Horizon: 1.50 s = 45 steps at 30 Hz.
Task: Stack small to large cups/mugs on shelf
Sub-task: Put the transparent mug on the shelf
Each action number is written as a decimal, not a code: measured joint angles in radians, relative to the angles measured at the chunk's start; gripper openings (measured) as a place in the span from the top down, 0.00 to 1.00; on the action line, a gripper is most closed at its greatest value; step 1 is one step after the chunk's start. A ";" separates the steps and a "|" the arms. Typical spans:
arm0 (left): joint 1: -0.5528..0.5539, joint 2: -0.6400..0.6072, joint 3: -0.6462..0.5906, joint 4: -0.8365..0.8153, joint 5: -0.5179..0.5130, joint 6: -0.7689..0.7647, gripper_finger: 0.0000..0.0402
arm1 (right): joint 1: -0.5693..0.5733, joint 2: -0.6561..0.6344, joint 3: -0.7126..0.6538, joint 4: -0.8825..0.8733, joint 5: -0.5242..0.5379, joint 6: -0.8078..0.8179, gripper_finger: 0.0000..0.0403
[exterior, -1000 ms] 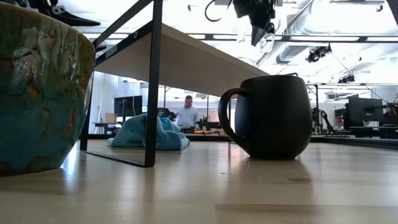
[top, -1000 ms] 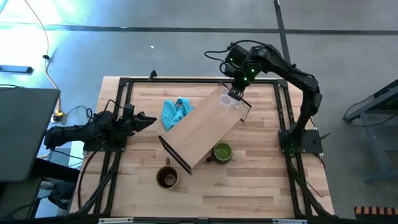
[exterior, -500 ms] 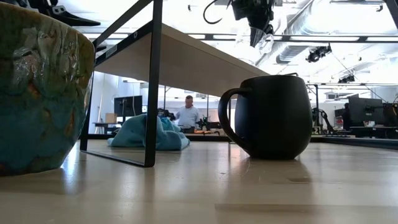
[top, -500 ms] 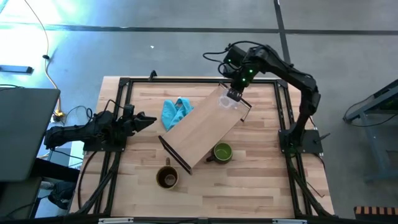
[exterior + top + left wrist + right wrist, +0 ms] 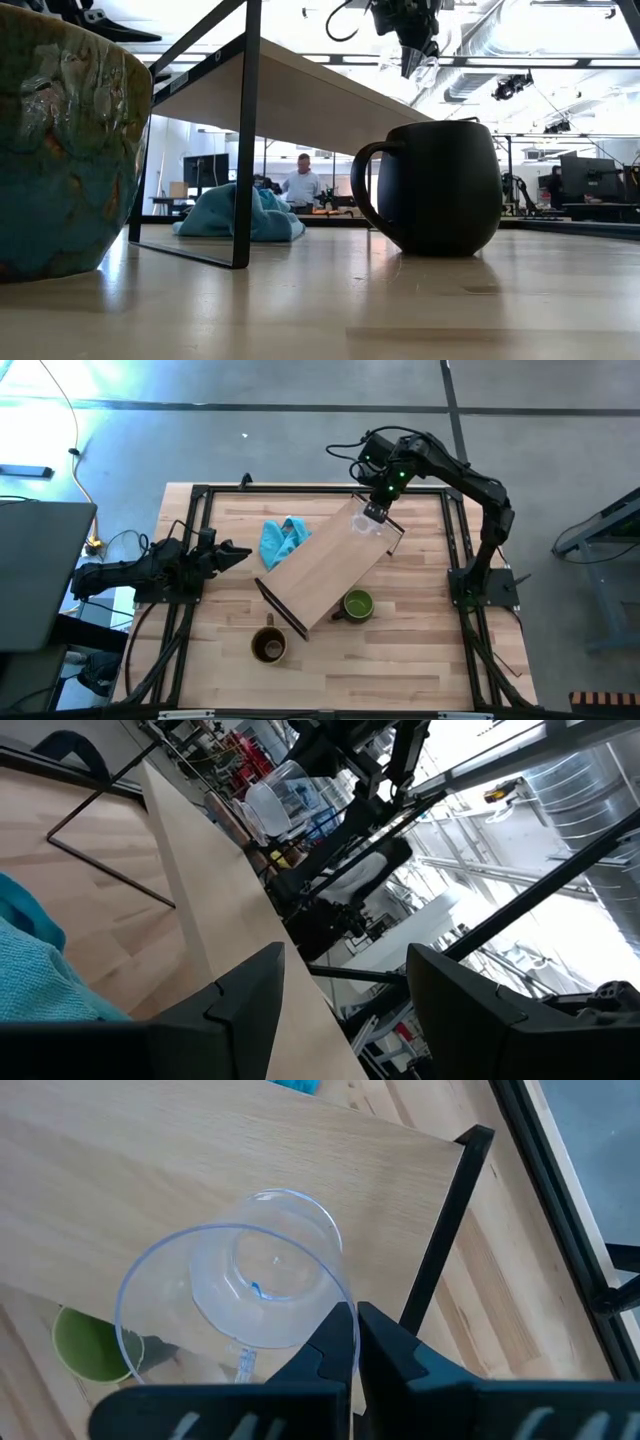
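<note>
Glass cup (image 5: 262, 1285) hangs pinched by its rim in the right claw (image 5: 347, 1342) over the shelf (image 5: 325, 565). Lower it level before releasing; left claw (image 5: 340, 990) waits apart

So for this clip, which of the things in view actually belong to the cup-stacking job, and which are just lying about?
Belongs to the job:
- glass cup, at the far end of the shelf, right gripper pinching its rim
- green mug, on the table beside the shelf
- brown mug, on the table near the shelf's front end

Just lying about:
- blue cloth
- left gripper, idle at the table's left edge
</note>
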 joint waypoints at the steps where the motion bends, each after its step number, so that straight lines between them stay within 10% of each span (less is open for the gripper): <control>1: 0.000 0.000 0.000 0.000 0.000 0.000 0.50 | 0.001 0.000 0.000 0.000 0.000 0.000 1.00; 45: 0.000 0.000 0.000 0.001 0.003 0.000 0.50 | 0.074 0.034 0.000 0.000 0.079 0.105 1.00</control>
